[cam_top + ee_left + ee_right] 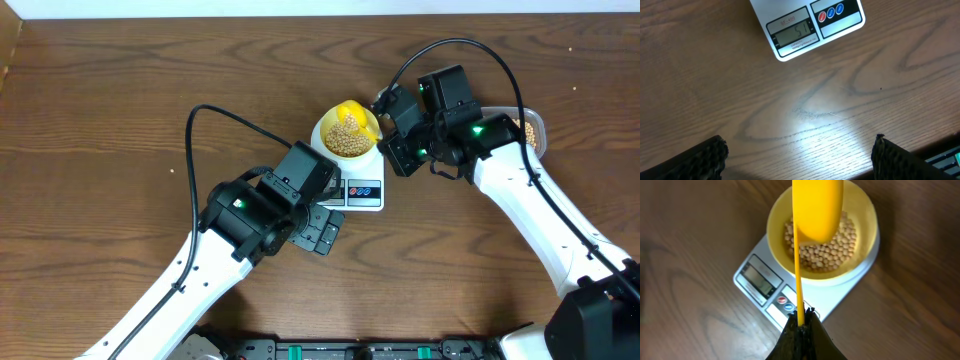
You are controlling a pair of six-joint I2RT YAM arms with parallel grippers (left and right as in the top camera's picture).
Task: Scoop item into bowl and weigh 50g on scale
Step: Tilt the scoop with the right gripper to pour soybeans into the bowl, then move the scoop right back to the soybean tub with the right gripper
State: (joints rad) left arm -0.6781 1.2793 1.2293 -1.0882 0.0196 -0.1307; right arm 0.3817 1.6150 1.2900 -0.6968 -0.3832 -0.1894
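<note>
The pale-yellow bowl (345, 139) stands on the white scale (364, 193) and holds many tan beans (349, 137). In the right wrist view the bowl (863, 215) with its beans (830, 252) sits on the scale (765, 287). My right gripper (801, 322) is shut on the thin handle of the yellow scoop (816, 207), whose head hangs over the bowl; in the overhead view this gripper (393, 130) is just right of the bowl. My left gripper (799, 152) is open and empty above bare table, in front of the scale's display (793, 35), which seems to read 51.
A clear tub (530, 128) with more beans lies at the right, partly hidden behind my right arm. The left arm (265, 205) covers the scale's front left corner in the overhead view. Dark wooden table (120, 120) all round.
</note>
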